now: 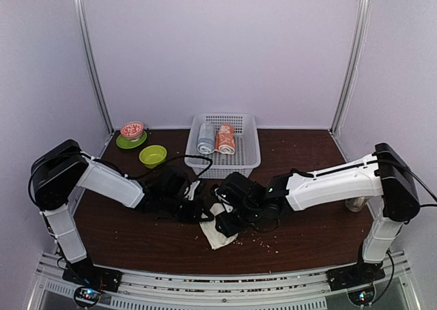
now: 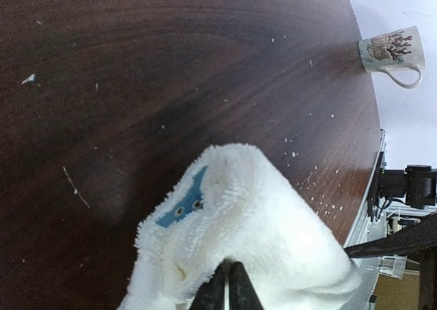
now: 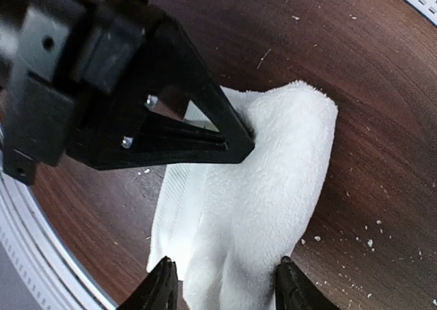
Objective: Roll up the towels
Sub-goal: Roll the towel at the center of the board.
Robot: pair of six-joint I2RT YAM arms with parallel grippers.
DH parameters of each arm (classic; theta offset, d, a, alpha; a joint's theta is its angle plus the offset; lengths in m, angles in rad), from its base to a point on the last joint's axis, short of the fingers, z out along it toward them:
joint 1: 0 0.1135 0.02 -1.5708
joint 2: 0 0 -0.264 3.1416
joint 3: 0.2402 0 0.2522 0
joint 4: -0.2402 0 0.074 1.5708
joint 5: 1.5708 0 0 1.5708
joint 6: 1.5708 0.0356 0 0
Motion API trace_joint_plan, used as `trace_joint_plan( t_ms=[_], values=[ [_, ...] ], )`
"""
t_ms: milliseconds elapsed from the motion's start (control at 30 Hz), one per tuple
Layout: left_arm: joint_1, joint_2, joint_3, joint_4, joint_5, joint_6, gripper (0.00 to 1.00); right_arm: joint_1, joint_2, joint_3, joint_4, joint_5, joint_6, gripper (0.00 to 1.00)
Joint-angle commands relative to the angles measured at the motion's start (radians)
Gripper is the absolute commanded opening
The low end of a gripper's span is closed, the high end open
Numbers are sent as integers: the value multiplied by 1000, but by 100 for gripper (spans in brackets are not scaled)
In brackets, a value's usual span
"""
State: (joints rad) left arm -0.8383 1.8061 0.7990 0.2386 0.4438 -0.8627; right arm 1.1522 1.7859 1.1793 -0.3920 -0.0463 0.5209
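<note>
The cream-white towel (image 1: 217, 236) lies partly folded on the dark table, between my two grippers. In the left wrist view the towel (image 2: 239, 214) shows a small blue print, and my left gripper (image 2: 229, 286) is shut, pinching its edge. In the right wrist view my right gripper (image 3: 225, 286) is open, its fingers on either side of the towel (image 3: 273, 180), and the left gripper (image 3: 136, 119) grips the towel's far end. The salmon-orange towel (image 1: 225, 139) lies rolled in the basket. In the top view the left gripper (image 1: 203, 213) and right gripper (image 1: 227, 222) are close together.
A white mesh basket (image 1: 246, 156) stands at the back and also holds a grey-blue rolled towel (image 1: 205, 138). A green bowl (image 1: 153, 155) and a green plate with a red-patterned bowl (image 1: 132, 134) stand back left. A mug (image 2: 392, 50) stands at the right edge. Crumbs dot the table.
</note>
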Motion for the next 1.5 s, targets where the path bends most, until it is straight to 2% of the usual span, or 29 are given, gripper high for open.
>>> trace_joint_plan(
  t_ms=[0, 167, 300, 667, 900, 1133, 1333, 1467],
  values=[
    [5, 39, -20, 24, -25, 13, 6, -68, -110, -68, 98, -111, 70, 51],
    [5, 56, -16, 31, -21, 10, 6, -178, -174, -227, 229, -152, 200, 52],
    [5, 57, -15, 29, -21, 12, 6, -217, -134, -242, 222, -143, 227, 52],
    [5, 27, -19, 2, -25, 15, 6, -200, -33, -172, 223, -225, 199, 52],
    [5, -43, -23, -53, -46, 34, 8, -173, -45, -157, 235, -223, 209, 55],
    [5, -50, -34, -54, -47, 34, 7, -128, -4, -108, 203, -220, 197, 56],
    [5, -61, -57, -53, -56, 35, 7, -126, -16, -132, 237, -199, 240, 59],
    [5, -78, -71, -55, -60, 30, 7, -120, 26, -82, 192, -196, 230, 59]
  ],
)
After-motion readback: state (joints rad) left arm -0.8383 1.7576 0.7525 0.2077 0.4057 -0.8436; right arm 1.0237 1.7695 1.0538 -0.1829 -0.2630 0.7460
